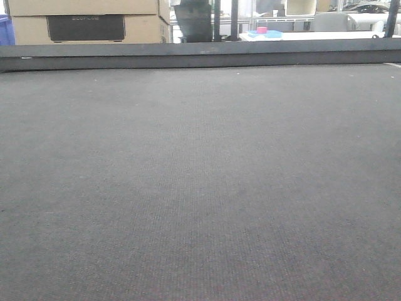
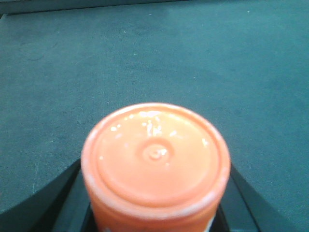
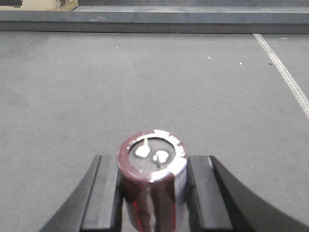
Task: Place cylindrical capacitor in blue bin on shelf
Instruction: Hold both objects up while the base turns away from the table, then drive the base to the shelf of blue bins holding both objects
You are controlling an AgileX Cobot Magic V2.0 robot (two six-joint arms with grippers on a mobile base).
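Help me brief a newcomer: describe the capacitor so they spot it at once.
Over the grey carpet, find the right gripper; the cylindrical capacitor sits clamped between its black fingers. It is small, dark reddish-brown with a silvery rim, unlike the wide orange container in the left gripper.

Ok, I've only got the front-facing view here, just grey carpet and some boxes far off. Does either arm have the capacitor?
Observer: Yes. In the right wrist view the right gripper is shut on the cylindrical capacitor, which stands upright between its fingers.
Operator: And the left one?
Observer: The left gripper holds an orange container, its round top facing the camera.
Operator: What lies ahead of the arms?
Observer: Both wrist views show mostly carpet, with a white line running along the right side in the right wrist view.
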